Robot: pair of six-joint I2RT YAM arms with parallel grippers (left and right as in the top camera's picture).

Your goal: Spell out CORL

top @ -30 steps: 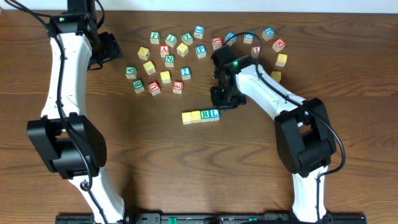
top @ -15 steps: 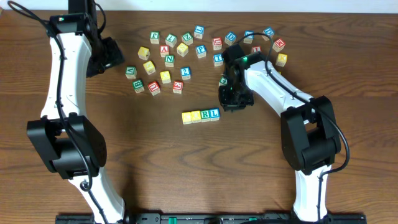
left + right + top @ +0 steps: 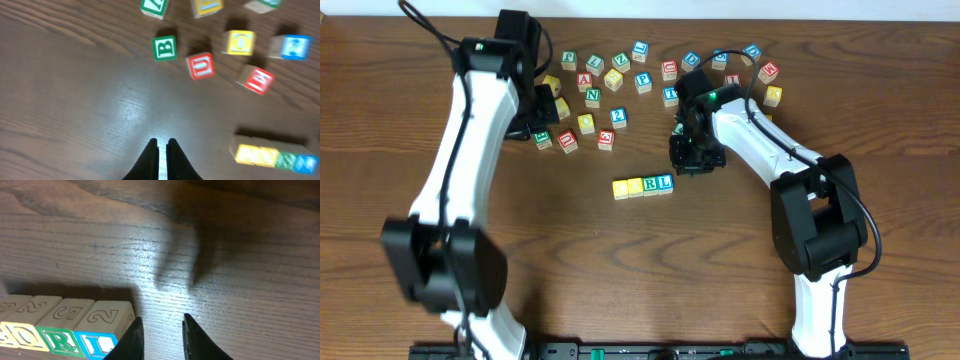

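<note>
Right claw (image 3: 160,330) narrowly parted, empty, sat just beside the L block (image 3: 106,325). A sideways drift could knock the row (image 3: 642,186) crooked. Left claw (image 3: 161,147) pinched together, empty.

Four wooden letter blocks (image 3: 643,186), touching in one straight row, two yellow-topped blocks (image 3: 621,188), green R block (image 3: 651,185), blue L block (image 3: 665,184), flat near the middle of the table (image 3: 570,260)
</note>
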